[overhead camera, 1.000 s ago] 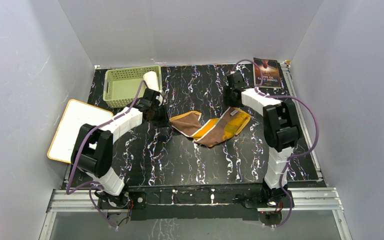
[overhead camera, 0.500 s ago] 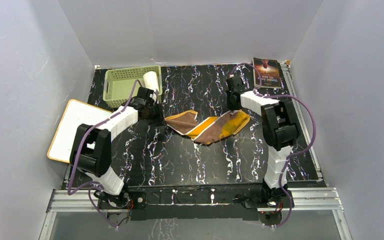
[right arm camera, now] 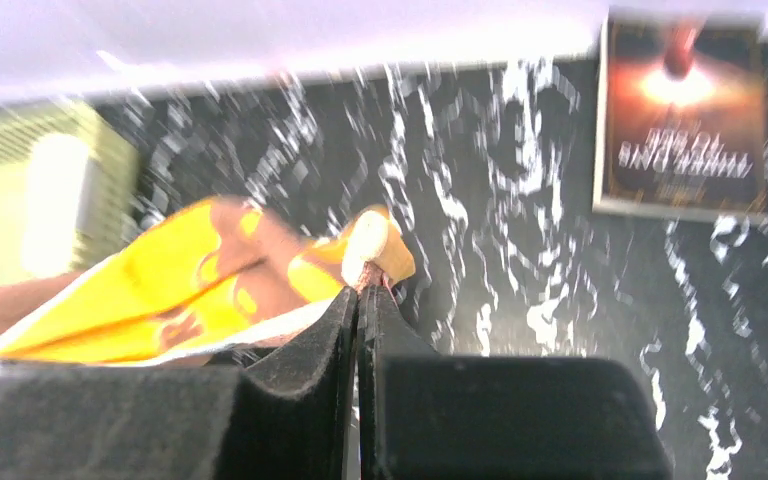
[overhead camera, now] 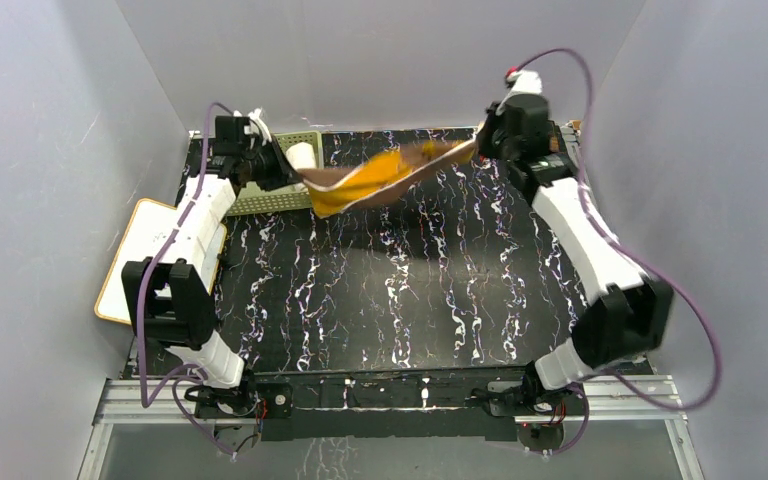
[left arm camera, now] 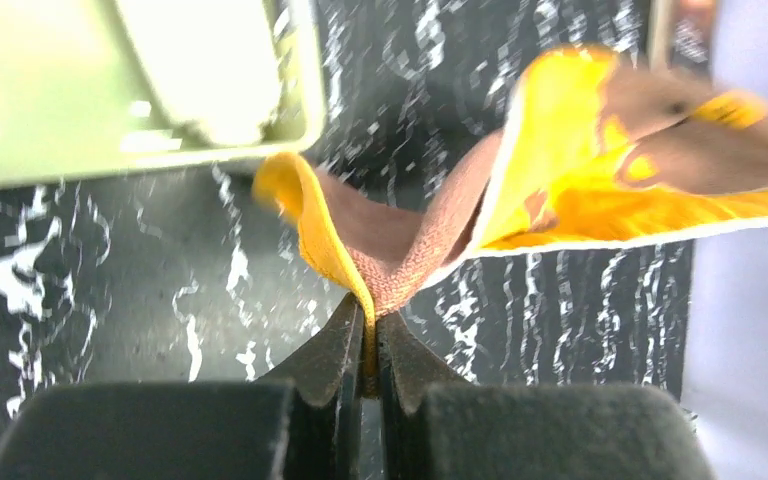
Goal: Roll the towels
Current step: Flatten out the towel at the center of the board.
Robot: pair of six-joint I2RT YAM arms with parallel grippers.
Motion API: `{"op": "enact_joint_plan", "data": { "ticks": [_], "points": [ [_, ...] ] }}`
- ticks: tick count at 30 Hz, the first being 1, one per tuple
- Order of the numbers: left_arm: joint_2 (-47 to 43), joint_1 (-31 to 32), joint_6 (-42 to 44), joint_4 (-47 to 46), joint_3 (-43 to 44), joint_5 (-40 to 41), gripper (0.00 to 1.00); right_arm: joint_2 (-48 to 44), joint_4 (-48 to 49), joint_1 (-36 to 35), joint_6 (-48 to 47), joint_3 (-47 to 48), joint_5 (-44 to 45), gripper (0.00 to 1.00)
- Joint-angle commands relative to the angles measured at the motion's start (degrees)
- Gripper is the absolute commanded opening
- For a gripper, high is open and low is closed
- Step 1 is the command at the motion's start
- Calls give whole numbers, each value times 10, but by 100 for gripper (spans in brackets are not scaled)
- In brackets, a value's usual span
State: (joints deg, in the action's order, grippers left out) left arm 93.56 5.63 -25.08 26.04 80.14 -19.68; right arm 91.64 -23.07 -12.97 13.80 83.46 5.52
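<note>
A: Which step do we show here?

B: The spreading step, as we judge it. The brown towel [overhead camera: 380, 172] hangs in the air as a twisted strip. One end is just in front of the basket [overhead camera: 270, 202] and the other is well to the right of it, above the far part of the desk [overhead camera: 390, 300]. The left fingers [left arm camera: 350, 335] are pinched tight on one end, and the right fingers [right arm camera: 345, 310] are clamped on the opposite corner. Rolling itself is not yet begun.

A: And the white towel [overhead camera: 303, 155]?

B: It is already a short cylinder and sits at the basket's right-hand end. We count about half the task done.

A: What does the next move call for?

B: We would take the twist out and keep the strip taut. Then we would lay it flat on the desk in front of the basket, long edges straight, so that one end can be turned over on itself.

A: Edges and room?

B: The desk in front of the basket and to its right is open. The basket's corner lies close to the left end of the cloth, which we think could snag there. The book [right arm camera: 682, 125] lies far to the right of the basket, by the desk's back edge. The white board [overhead camera: 145, 255] overhangs the desk's side, front-left of the basket. The walls stand close behind both wrists.
</note>
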Motion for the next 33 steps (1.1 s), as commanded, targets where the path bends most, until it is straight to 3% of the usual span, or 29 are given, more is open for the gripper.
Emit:
{"op": "enact_joint_plan", "data": {
  "ticks": [1,6,7,9,10,13,16,18,20,23,29,33],
  "points": [
    [-23,3,21,63,53,-48,0,-145,14,2,16,14,2,0],
    [-102,1,27,64,-34,-34,0,-366,38,-5,78,-199,-123,0],
    [-117,0,30,67,-52,-30,0,-406,36,-7,87,-240,-138,13],
    [-142,-4,36,75,-87,-17,0,-468,14,-7,92,-295,-131,61],
    [-148,-5,40,79,-96,-13,0,-493,8,-7,91,-313,-115,75],
    [-149,-5,53,87,-113,-12,0,-534,33,-7,88,-333,-69,96],
    [-142,-5,70,107,-120,-12,0,-496,78,-7,90,-339,-58,96],
    [-140,-6,76,113,-128,-3,0,-423,68,-7,87,-326,-75,89],
    [-147,-5,80,115,-139,7,0,-340,54,-7,77,-318,-99,74],
    [-149,-5,87,124,-146,29,0,-243,39,-9,43,-308,-126,67],
    [-149,-5,95,132,-159,36,0,-239,46,-126,-31,-297,-122,58],
    [-149,-6,98,131,-168,37,0,-230,27,-153,-64,-293,-178,64]
  ]
}}
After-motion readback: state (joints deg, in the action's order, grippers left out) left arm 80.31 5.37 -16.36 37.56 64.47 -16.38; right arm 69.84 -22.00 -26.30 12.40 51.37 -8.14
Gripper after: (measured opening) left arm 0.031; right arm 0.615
